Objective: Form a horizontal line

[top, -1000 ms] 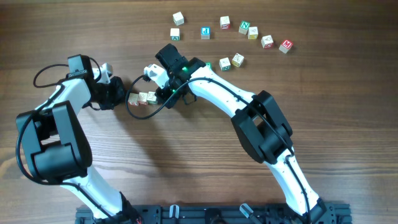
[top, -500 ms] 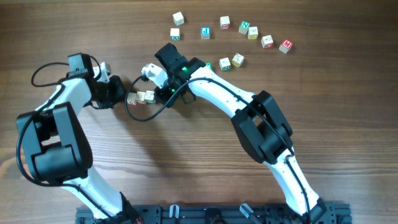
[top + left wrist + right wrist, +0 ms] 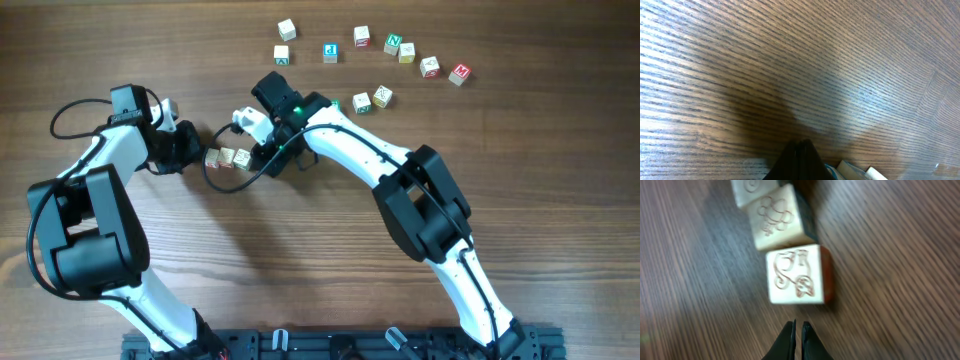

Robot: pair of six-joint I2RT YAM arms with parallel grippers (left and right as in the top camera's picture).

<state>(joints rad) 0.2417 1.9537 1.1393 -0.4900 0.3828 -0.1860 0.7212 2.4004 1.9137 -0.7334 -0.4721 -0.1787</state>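
The horizontal line (image 3: pixel 228 157) is a short row of three pale wooden letter cubes, edge to edge, at the table's middle left. In the right wrist view the row runs away from me, its nearest cube (image 3: pixel 797 275) showing a red side and the following cube (image 3: pixel 777 222) slightly skewed. My right gripper (image 3: pixel 260 152) is at the row's right end; its fingers (image 3: pixel 797 326) are shut and empty, just short of the nearest cube. My left gripper (image 3: pixel 196 150) is at the row's left end; its fingers (image 3: pixel 801 146) are shut and empty over bare wood.
Several loose letter cubes lie at the back, among them a blue-lettered one (image 3: pixel 330 52), a green one (image 3: pixel 393 43) and a red one (image 3: pixel 459 73). Two more cubes (image 3: pixel 372 99) sit beside the right arm. A black cable (image 3: pixel 235 180) loops below the row.
The row of cubes has shifted very slightly between the two grippers. Both arms stay almost where they were.
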